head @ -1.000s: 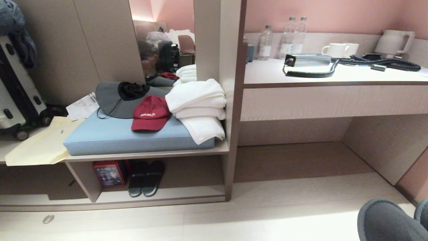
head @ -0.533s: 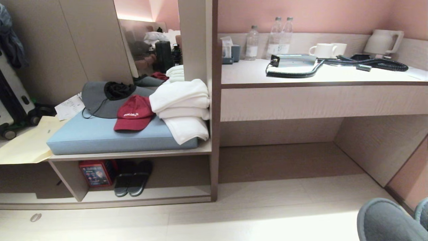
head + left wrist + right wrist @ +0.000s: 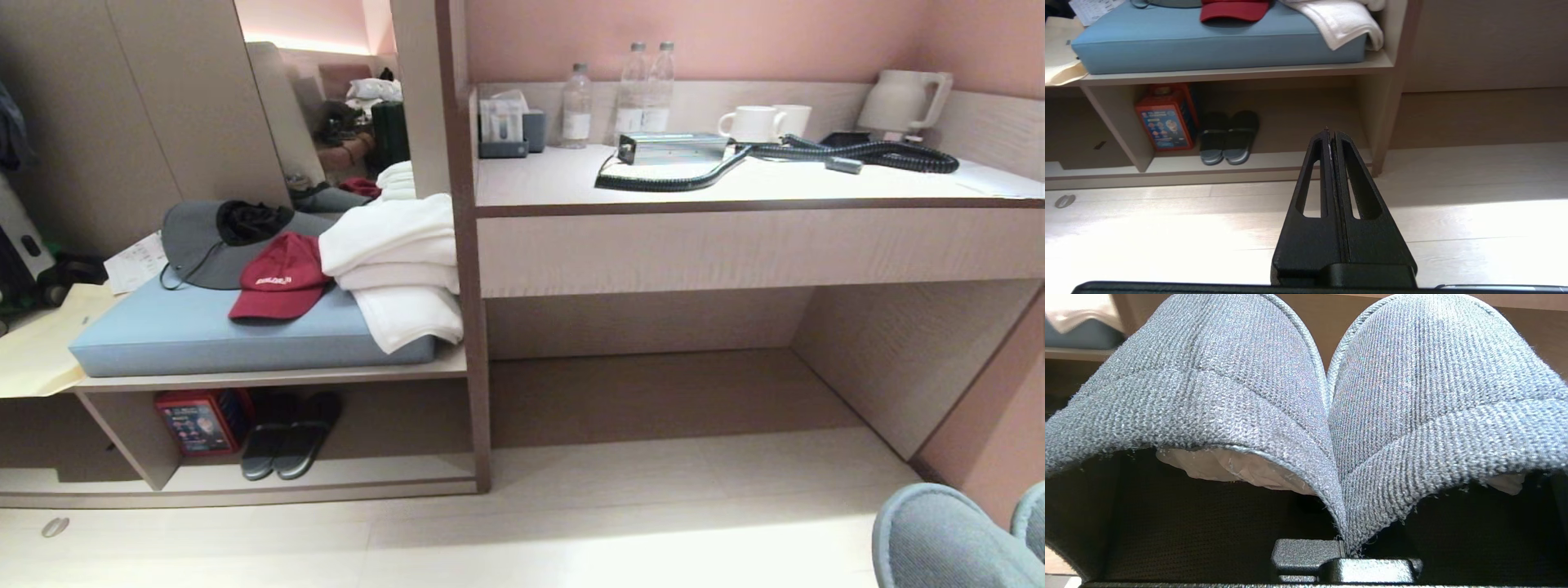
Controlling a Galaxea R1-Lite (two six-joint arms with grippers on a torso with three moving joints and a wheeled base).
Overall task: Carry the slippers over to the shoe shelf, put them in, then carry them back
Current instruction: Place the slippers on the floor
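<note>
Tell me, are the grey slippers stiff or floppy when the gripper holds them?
Probably floppy: the slippers are soft knitted fabric, and their inner edges fold together where the right gripper pinches them. Likely light, being thin. The fuzzy knit looks unlikely to slip.

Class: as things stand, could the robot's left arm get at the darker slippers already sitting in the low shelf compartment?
Probably yes: the left gripper is empty, shut, and faces the darker slippers across bare floor; it would need to open first.

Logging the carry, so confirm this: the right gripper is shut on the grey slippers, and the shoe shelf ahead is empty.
Not empty. The head view shows a darker pair and a red box already in the shoe shelf. The rest holds: the right gripper is shut on the slippers.
</note>
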